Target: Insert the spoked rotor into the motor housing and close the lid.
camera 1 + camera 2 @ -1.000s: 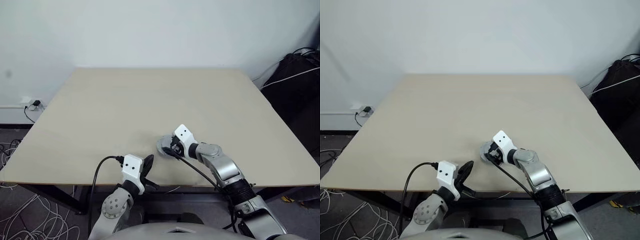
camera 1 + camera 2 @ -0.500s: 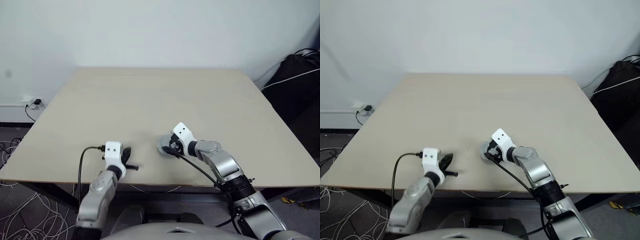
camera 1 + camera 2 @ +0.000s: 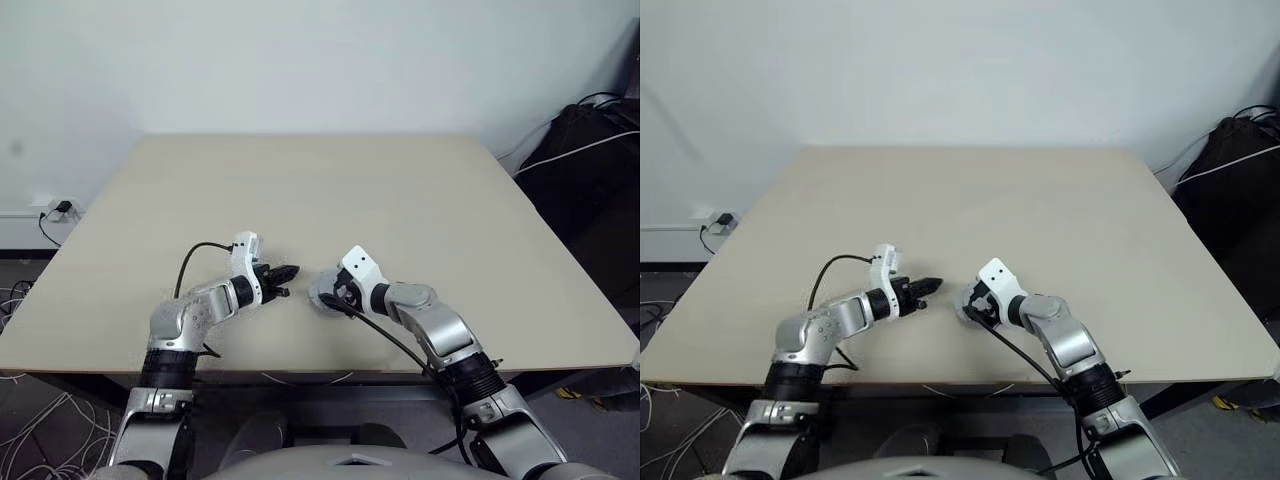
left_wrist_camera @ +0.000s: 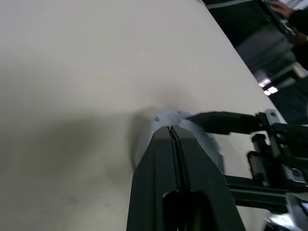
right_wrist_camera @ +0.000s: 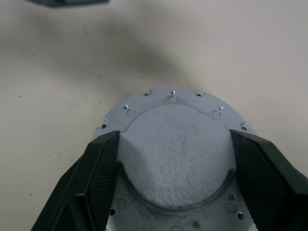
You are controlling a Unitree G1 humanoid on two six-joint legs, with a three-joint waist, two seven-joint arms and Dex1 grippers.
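The lid, a flat grey metal disc with a raised round centre and small holes around its rim, lies on the table near the front edge. My right gripper holds it, one black finger on each side of the raised centre. My left gripper is shut and empty. It hovers just left of the lid with its tips pointing at the lid's edge. The spoked rotor and the motor housing are hidden or out of view.
The beige table stretches far back and to both sides. A dark bag with cables sits beyond the table's right edge. A wall socket is low on the wall and loose cables are on the floor to the left.
My left arm has swung up from the table's front edge and reached forward, so its shut gripper now points at the lid. The right gripper and lid have stayed put.
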